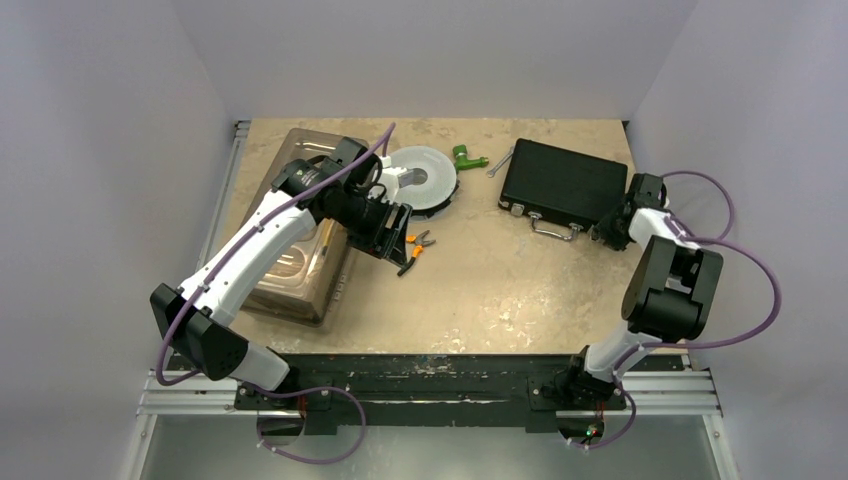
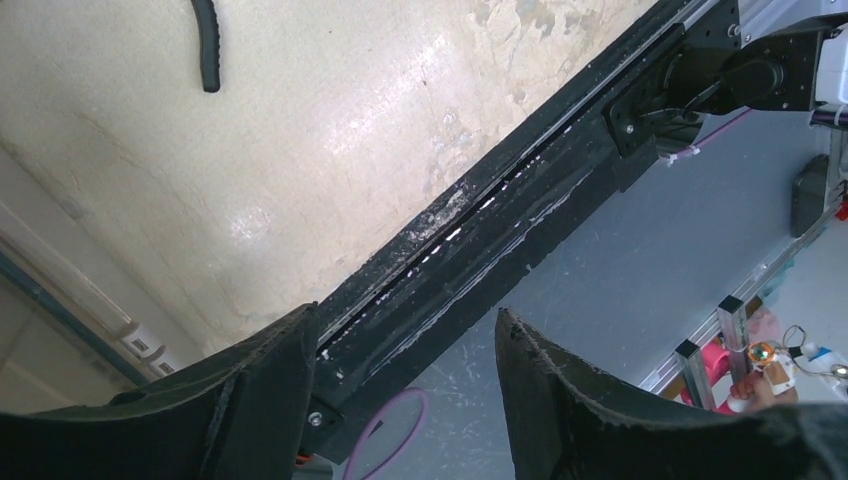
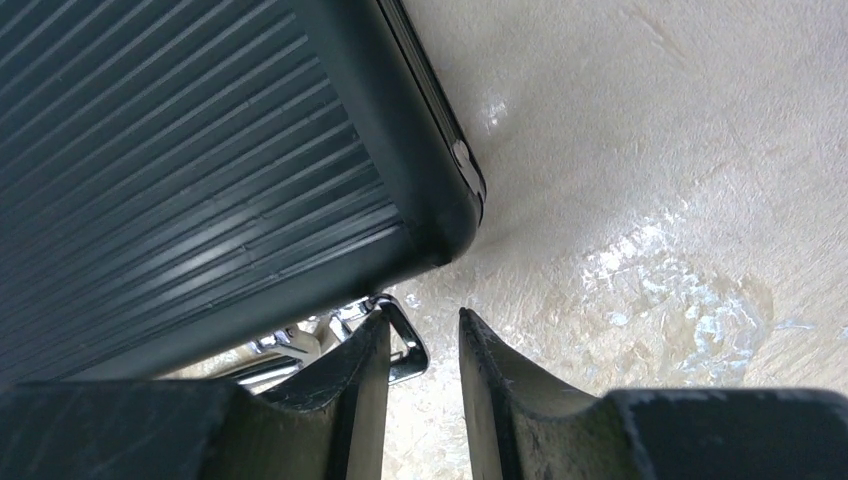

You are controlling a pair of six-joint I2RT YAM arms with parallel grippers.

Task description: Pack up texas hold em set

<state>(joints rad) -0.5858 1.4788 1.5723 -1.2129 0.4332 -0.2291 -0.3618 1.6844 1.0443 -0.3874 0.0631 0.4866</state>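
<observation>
Now in hand: judging by the lid lying down, you are at the fastening step. The case (image 1: pixel 563 182) is flat and closed, and your right claw (image 1: pixel 608 233) sits at its near right corner.
Case position: toward the far right corner of the worktop (image 1: pixel 500 300), with its handle (image 1: pixel 553 229) facing the near edge. No chips, cards or buttons show outside it.
Right claw: narrow, with a slim gap between the fingers and nothing gripped. The metal latch (image 3: pixel 398 335) lies right at the tip of one finger (image 3: pixel 360 390).
Left claw (image 1: pixel 385 235): wide and empty, hanging over the left middle of the worktop. It is near the clear bin (image 1: pixel 300 255) and just beside the orange-handled pliers (image 1: pixel 418 245).
Next move: probably you press that latch home against the front wall of the case. That calls for a short, square push, because the loop could slip off the fingertip or the case could slide toward the far edge.
Top view alone: gives you both arms, the whole case, the grey spool (image 1: pixel 425 180) and the layout near the far edge. The arm hides the latch here.
Right wrist alone: shows the ribbed lid, the rounded corner and the latch loop standing clear of the case wall.
Left wrist alone: shows the near edge of the worktop and the black rail (image 2: pixel 480 250), and no part of the set.
Cannot tell: whether the other latch is already fastened.
</observation>
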